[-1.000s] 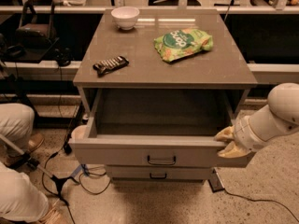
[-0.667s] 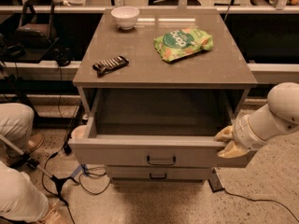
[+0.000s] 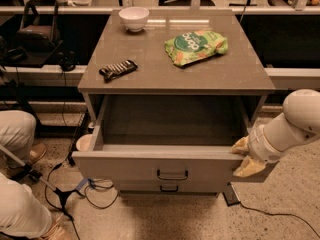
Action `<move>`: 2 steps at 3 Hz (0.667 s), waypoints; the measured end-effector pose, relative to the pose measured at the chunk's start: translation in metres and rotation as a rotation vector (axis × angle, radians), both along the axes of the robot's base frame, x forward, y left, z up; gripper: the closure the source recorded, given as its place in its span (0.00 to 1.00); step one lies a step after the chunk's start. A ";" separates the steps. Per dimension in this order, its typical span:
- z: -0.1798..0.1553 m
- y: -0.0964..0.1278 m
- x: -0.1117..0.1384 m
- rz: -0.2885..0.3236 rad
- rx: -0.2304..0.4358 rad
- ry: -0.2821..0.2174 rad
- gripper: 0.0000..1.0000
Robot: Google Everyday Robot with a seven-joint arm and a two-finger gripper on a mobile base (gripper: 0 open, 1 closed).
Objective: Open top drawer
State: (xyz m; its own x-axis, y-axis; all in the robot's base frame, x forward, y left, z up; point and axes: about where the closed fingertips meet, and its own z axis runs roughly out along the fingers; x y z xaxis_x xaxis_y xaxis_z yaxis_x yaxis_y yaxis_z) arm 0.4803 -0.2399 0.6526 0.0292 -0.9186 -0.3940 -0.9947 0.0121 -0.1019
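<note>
The top drawer point(image 3: 130, 168) of the grey cabinet stands pulled out, its deep grey interior point(image 3: 170, 121) bare and its small black loop handle point(image 3: 172, 175) on the flat front. My gripper point(image 3: 243, 158), with yellowish fingers point(image 3: 248, 168), sits at the drawer front's right end, one finger above the top edge and one against the front. The white arm point(image 3: 295, 124) reaches in from the right. A lower drawer's handle point(image 3: 169, 188) shows just beneath.
On the cabinet top point(image 3: 235, 74) lie a white bowl point(image 3: 134, 18), a dark snack bar point(image 3: 118, 69) and a green chip bag point(image 3: 196, 46). A person's legs point(image 3: 15, 134) and cables point(image 3: 65, 196) are on the floor at left. Desks run behind.
</note>
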 end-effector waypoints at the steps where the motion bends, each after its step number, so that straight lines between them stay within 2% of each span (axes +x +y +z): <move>1: 0.001 0.008 -0.008 0.054 -0.026 0.021 0.00; 2: 0.000 0.015 -0.015 0.076 -0.054 0.044 0.00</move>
State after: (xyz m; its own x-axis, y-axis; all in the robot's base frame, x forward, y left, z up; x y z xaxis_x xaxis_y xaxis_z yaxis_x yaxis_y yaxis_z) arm 0.4656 -0.2250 0.6522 0.0835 -0.9344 -0.3463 -0.9961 -0.0679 -0.0569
